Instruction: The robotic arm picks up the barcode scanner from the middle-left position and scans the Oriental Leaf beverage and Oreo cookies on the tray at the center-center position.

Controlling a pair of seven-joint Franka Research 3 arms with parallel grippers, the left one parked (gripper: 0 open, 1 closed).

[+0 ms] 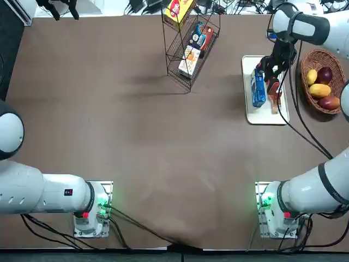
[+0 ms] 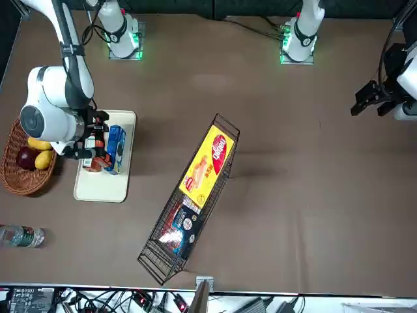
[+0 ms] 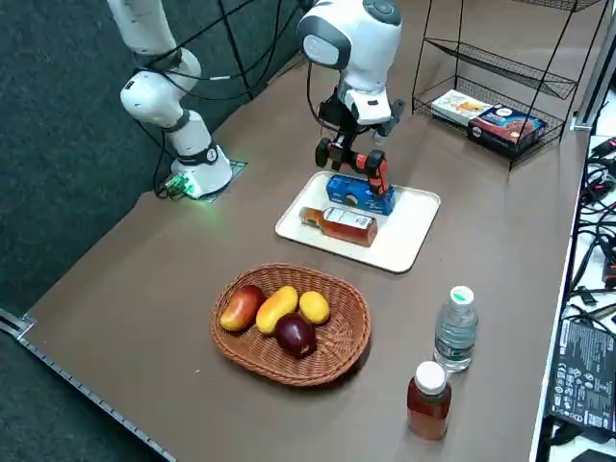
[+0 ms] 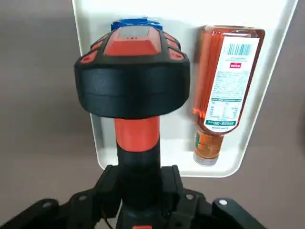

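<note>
I see the right gripper (image 3: 352, 154) hanging over the tray (image 3: 409, 236), clenched on the scanner (image 4: 132, 81): in the wrist view the two fingers (image 4: 107, 188) press against the red-orange handle from both sides, and the black head with its orange top stands clear above them. The scanner's head sits directly over the blue cookie packet (image 4: 135, 22), hiding all but one end of it.

Below the gripper, the cookie packet (image 3: 360, 193) lies flat on the tray, on the side nearer the arm's base. Just beside it, on the side of the gripper towards the fruit basket (image 3: 337, 361), the tea bottle (image 3: 339, 224) lies on its side, parallel to the packet and apart from it by a narrow strip of white tray. In the wrist view the tea bottle (image 4: 223, 90) shows its white label with the barcode facing up.

From overhead, the arm (image 1: 308, 26) reaches in from the far right corner of the table, and the gripper (image 1: 271, 66) hangs above the tray (image 1: 253, 114) with the packet (image 1: 258, 87) under it. I cannot tell whether the scanner touches the packet.

The basket holds red and yellow fruit. To the right of it in the right side view, a clear bottle (image 3: 456, 328) and a brown bottle (image 3: 428, 398) stand upright near the table edge. A wire rack (image 1: 190, 46) with boxes stands well apart from the gripper
</note>
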